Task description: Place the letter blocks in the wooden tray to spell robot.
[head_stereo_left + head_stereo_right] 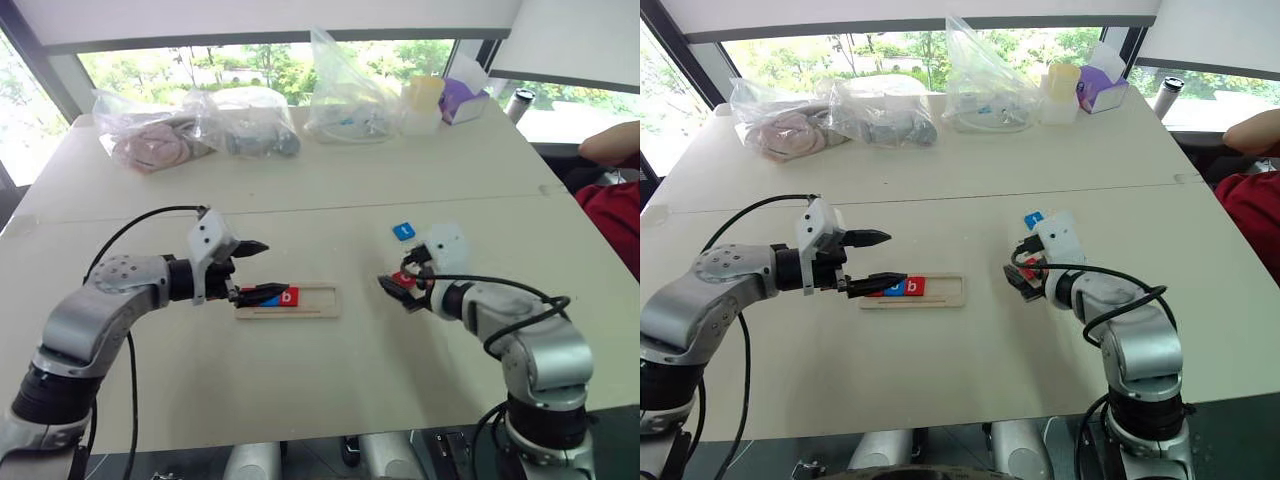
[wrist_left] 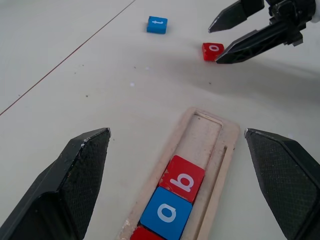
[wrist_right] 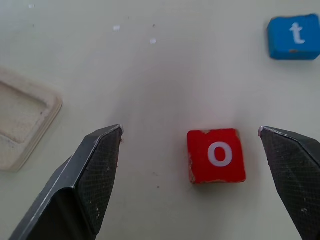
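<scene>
Bags (image 1: 200,130) and tissue box (image 1: 462,100) line table's far edge.

Clear plastic bags (image 1: 240,125), a purple tissue box (image 1: 462,100) and a dark cup (image 1: 519,103) line the counter's (image 1: 330,180) far edge.

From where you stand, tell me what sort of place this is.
Probably an office or lab room used for tabletop tests: a pale table by big windows with trees outside, bagged supplies at the far edge, and a seated person's red sleeve alongside.
</scene>
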